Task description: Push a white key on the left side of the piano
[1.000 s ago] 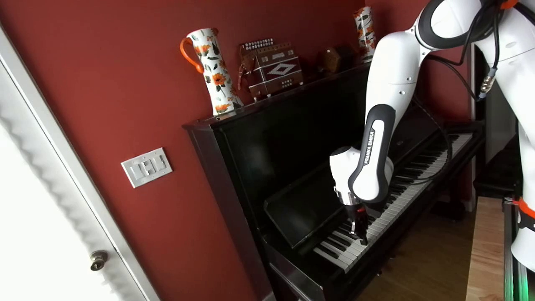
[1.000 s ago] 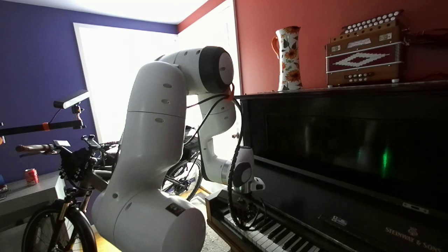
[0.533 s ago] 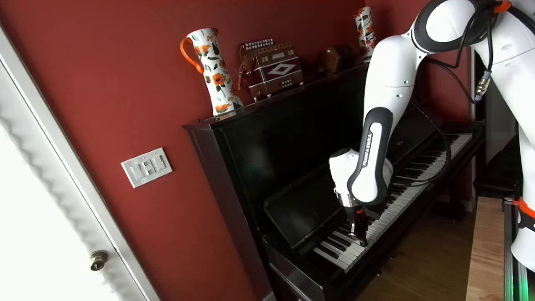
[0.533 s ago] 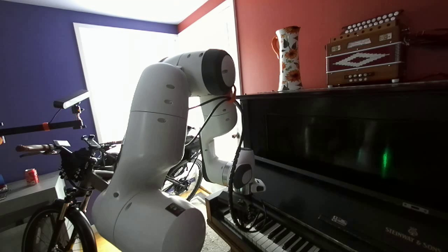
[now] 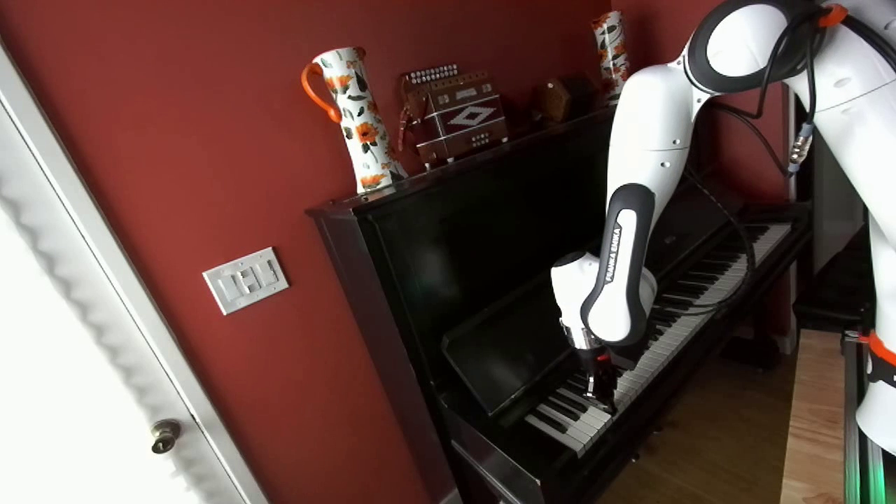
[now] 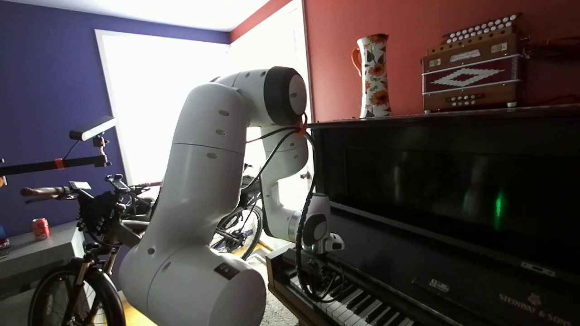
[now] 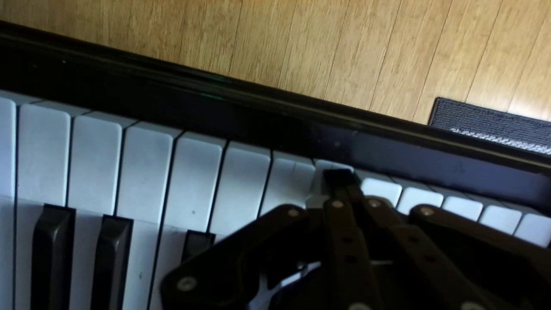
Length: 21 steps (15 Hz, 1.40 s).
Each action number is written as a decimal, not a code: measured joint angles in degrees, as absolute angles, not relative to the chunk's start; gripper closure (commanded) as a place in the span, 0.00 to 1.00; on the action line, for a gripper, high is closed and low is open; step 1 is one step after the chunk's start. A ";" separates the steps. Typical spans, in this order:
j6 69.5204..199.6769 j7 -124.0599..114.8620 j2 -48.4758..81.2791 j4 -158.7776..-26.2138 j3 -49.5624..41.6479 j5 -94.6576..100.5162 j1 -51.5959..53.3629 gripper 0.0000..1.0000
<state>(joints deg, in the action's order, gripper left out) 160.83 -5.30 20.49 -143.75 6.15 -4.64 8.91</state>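
Pointing down at the piano (image 5: 455, 245), near its left end: gripper (image 7: 346, 181). Jaws pressed together, their ends over the front of a white key (image 7: 319, 180). Can't tell if they touch it or if the key is down. Wrist view: more white keys (image 7: 196, 185) run to both sides, black keys (image 7: 51, 254) show on the left, wood floor (image 7: 301, 43) beyond the front edge. Piano stands along the red wall (image 5: 175, 105); in an exterior view its left end is near, right end far. On top, left to right: floral pitcher (image 5: 362, 129) near, accordion (image 5: 462, 119), small brown box (image 5: 556, 99), floral vase (image 5: 612, 56) far. White arm (image 5: 647, 119) extends in from the right. Switch plate (image 5: 246, 280) on the wall, left of the piano. In an exterior view, black cable (image 6: 298, 258) hangs in a loop near the gripper. Over on the left, red can (image 6: 41, 229) on a grey desk (image 6: 59, 242), bike (image 6: 123, 234) just right of it.
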 measured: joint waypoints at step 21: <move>160.83 -8.52 17.59 -143.75 4.70 -2.51 9.69 0.73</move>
